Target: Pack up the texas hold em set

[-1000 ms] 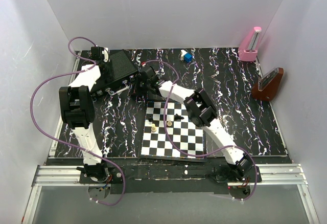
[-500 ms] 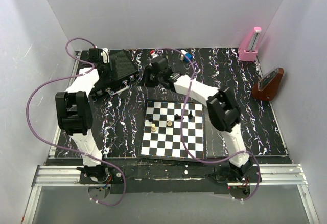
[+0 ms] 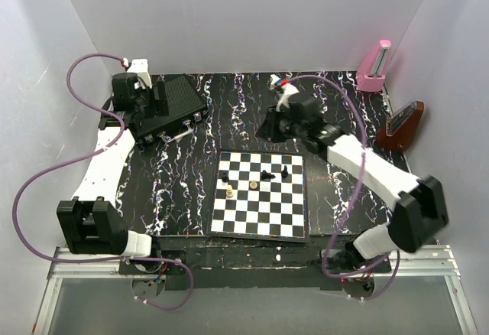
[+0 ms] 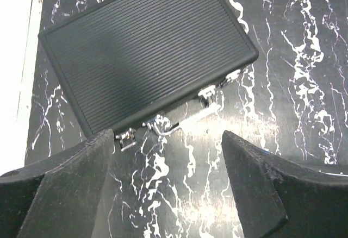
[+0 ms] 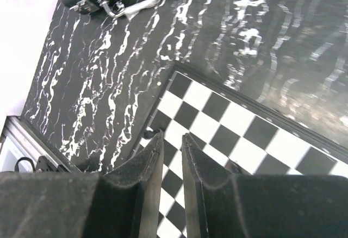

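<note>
Black marbled table (image 3: 183, 190): left gripper (image 4: 167, 140) spread wide, empty, above the closed case (image 4: 141, 53); right gripper (image 5: 172, 140) barely parted, empty. Case lies diagonally, handle (image 4: 185, 123) toward the chessboard (image 3: 267, 205).

— What sits in front of the left gripper (image 4: 166, 140)?
— A black ribbed case (image 4: 147, 53), lid shut, lying slantwise on a black table (image 4: 304, 58) veined with white.
— Which edge is nearest?
— The one with the silver handle (image 4: 185, 125), which has a latch (image 4: 206, 92) at each end.
— And the fingers (image 4: 70, 183)?
— Spread wide with nothing between them, one at each lower corner. The handle shows in the gap.
</note>
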You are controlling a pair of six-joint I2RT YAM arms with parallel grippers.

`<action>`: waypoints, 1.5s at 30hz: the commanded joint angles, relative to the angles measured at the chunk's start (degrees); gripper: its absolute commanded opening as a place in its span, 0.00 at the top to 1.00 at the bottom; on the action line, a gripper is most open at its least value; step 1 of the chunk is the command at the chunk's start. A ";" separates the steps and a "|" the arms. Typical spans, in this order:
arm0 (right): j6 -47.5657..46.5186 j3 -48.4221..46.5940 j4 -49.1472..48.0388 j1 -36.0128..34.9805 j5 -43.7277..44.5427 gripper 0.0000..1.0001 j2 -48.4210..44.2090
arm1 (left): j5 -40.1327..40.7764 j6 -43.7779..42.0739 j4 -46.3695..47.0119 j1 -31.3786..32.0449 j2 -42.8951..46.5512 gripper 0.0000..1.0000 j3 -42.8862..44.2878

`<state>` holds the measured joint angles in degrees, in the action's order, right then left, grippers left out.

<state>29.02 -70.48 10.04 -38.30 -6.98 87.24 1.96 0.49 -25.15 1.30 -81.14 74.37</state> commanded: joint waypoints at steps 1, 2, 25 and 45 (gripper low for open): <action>-3.61 7.35 4.54 5.42 -1.72 0.72 -13.65 | 1.56 3.02 -4.03 -1.21 1.60 0.24 -2.99; -3.79 9.29 4.98 6.39 -1.63 0.72 -16.55 | 1.47 3.46 -4.12 -1.21 1.52 0.27 -3.87; -1.95 19.41 11.93 9.65 1.18 0.72 -35.47 | 3.75 3.20 -2.89 -4.99 -13.42 0.69 -2.48; -0.54 21.08 10.96 9.74 0.57 0.73 -36.00 | 5.34 2.32 -3.15 -5.17 -17.64 0.73 -2.21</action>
<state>28.29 -49.98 23.46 -28.86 -6.17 52.21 6.48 3.38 -28.23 -3.64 -99.13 70.98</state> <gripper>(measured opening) 0.274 0.269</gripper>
